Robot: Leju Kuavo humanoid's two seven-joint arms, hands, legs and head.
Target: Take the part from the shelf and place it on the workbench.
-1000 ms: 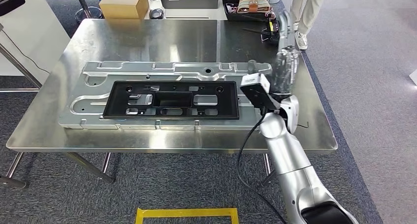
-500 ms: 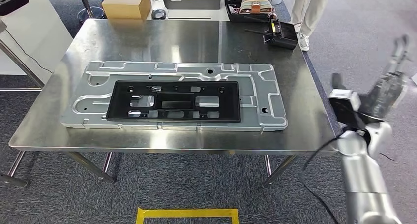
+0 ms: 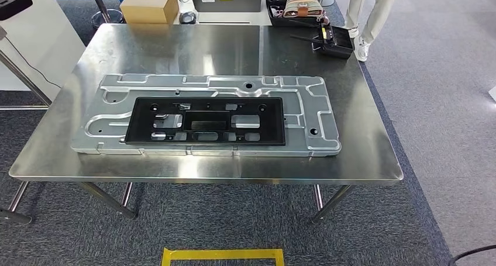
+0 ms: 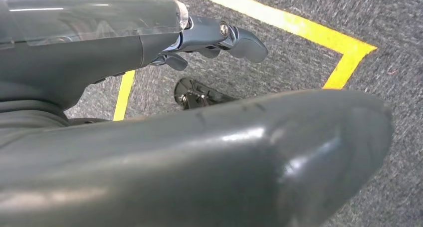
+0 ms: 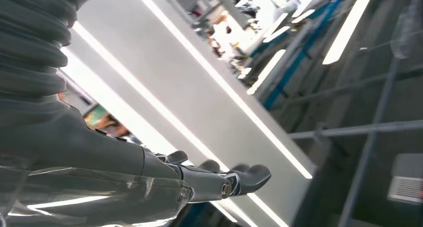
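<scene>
Nearest the robot, a yellow floor marking (image 3: 222, 255) lies at 6 o'clock in the head view, presumably a standing mark that sets the robot square to the desk (image 3: 362, 149). The left hand (image 4: 199, 37) hangs over the same grey carpet and tape; its fingers (image 4: 234, 37) lie loosely extended with nothing in them, as suits an arm with no job here.

On the desk, a long pressed silver panel (image 3: 316, 102) lies flat across the middle. The black frame-shaped part (image 3: 205, 121) rests flat on top of it, inside its outline, its long side parallel to the panel's. That nesting suggests the panel serves as the seat for the part, so the placing looks done.

The right hand (image 5: 209, 179) points up toward ceiling lights, fingers (image 5: 249, 177) spread and holding nothing; I judge it has let go and is clear of the desk.

Farther off, at 11 o'clock, a cardboard box (image 3: 149, 3) sits beyond the desk's far edge. At 1 o'clock a dark tray (image 3: 333, 41) rests on the far corner, and a person's legs (image 3: 368, 14) stand just past it, well apart from the part.
</scene>
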